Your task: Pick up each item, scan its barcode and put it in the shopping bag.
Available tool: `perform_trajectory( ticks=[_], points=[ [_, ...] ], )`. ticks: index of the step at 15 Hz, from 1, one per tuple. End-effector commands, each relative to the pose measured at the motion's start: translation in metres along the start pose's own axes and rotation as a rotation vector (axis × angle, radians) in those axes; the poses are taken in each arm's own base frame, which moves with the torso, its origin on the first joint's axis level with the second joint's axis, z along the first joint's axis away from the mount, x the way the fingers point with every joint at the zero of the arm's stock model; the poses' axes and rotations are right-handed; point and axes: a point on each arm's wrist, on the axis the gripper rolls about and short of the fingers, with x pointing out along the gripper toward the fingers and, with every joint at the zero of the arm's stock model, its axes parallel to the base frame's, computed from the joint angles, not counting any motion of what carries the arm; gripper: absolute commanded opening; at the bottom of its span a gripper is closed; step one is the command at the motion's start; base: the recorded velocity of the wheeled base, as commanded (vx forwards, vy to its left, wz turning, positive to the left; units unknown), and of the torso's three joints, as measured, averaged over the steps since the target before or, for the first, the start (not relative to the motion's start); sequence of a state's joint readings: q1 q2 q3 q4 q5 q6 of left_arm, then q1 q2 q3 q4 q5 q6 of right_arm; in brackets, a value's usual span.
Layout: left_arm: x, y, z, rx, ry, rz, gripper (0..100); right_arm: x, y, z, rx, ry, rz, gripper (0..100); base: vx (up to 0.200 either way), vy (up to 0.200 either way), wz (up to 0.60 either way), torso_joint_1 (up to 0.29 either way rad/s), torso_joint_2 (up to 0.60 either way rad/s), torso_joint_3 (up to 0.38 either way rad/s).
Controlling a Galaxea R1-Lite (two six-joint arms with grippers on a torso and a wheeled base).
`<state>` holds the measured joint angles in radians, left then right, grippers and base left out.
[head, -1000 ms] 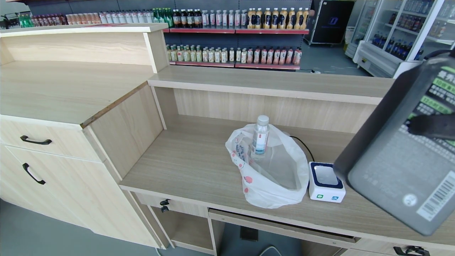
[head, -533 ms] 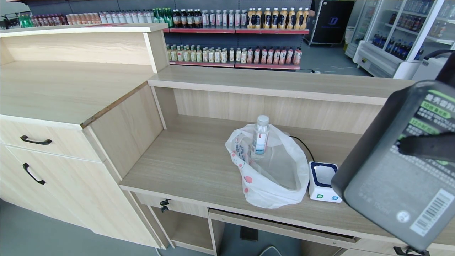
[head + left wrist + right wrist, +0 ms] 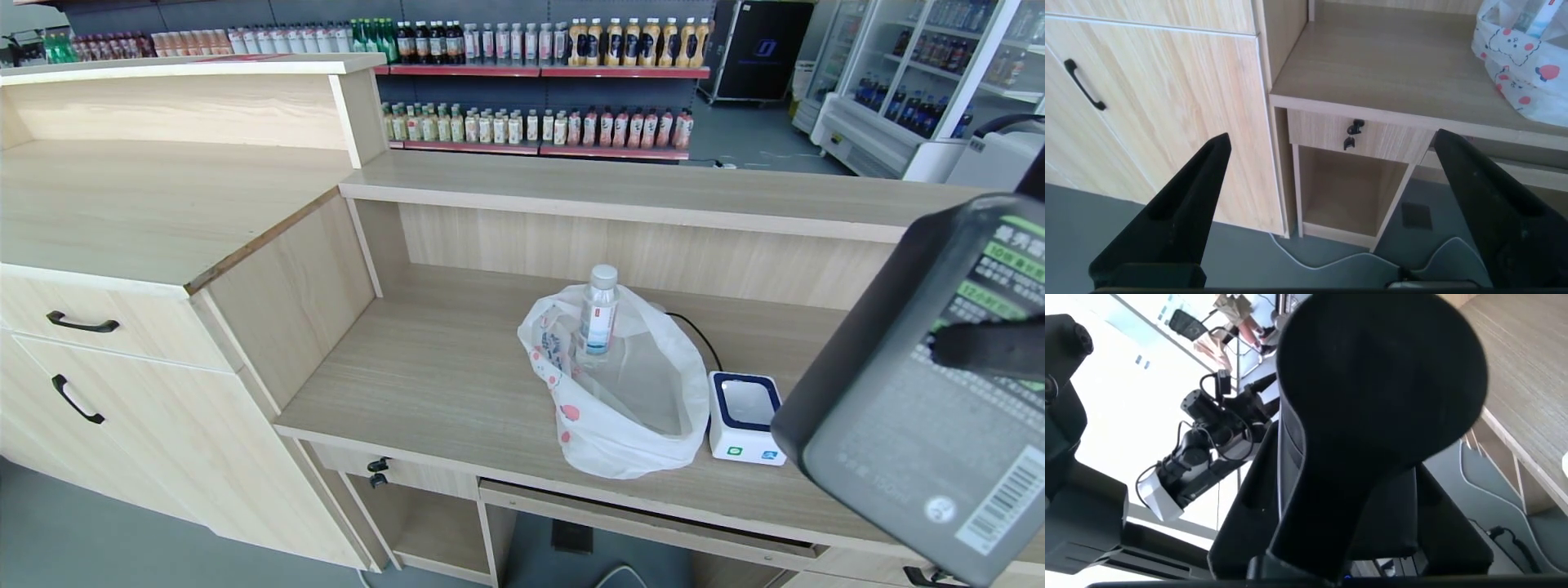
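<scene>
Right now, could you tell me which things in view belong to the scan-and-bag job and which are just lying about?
Job in hand:
black bottle, held up off the counter
barcode scanner
shopping bag
water bottle, standing in the bag

Just lying about:
shelved drinks
fridges
drawer handles

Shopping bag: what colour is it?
White shopping bag with red-pink cartoon prints; clearest in the left wrist view.

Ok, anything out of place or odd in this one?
Nothing spilled or damaged. One oddity: the black bottle, held tilted to the right of the scanner, shows its barcode to the head camera, apparently facing away from the scanner window.
</scene>
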<state>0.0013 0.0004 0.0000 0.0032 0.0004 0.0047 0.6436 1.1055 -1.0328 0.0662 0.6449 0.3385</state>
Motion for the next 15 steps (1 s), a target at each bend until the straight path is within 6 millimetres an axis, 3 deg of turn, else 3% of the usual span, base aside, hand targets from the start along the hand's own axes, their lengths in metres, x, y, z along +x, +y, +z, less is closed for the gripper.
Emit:
perform_trajectory(
  ticks=[1,5,6,9,11,13,15],
  points=[
    [0.000,0.000,0.000,0.000,-0.001,0.000,100,0.000,0.000,0.000,-0.002,0.001,0.001,0,0.000,0.000,0.00,0.000,0.00,0.000],
    [0.000,0.000,0.000,0.000,-0.001,0.000,100,-0.004,-0.004,-0.005,-0.021,-0.002,-0.033,0,0.000,0.000,0.00,0.000,0.00,0.000],
    [0.000,0.000,0.000,0.000,-0.001,0.000,100,-0.009,-0.013,-0.008,-0.092,-0.010,-0.099,0,0.000,0.000,0.00,0.000,0.00,0.000],
    [0.000,0.000,0.000,0.000,-0.001,0.000,100,-0.036,-0.074,-0.026,-0.373,0.056,-0.530,0,0.000,0.000,0.00,0.000,0.00,0.000],
    [0.000,0.000,0.000,0.000,-0.001,0.000,100,-0.069,-0.109,-0.052,-0.688,0.180,-0.781,0,0.000,0.000,0.00,0.000,0.00,0.000],
    [0.000,0.000,0.000,0.000,-0.001,0.001,100,-0.100,-0.144,-0.065,-1.048,0.308,-1.005,0,0.000,0.000,0.00,0.000,0.00,0.000],
    [0.000,0.000,0.000,0.000,-0.001,0.000,100,-0.109,-0.164,-0.063,-1.182,0.322,-1.040,0,0.000,0.000,0.00,0.000,0.00,0.000]
  ],
)
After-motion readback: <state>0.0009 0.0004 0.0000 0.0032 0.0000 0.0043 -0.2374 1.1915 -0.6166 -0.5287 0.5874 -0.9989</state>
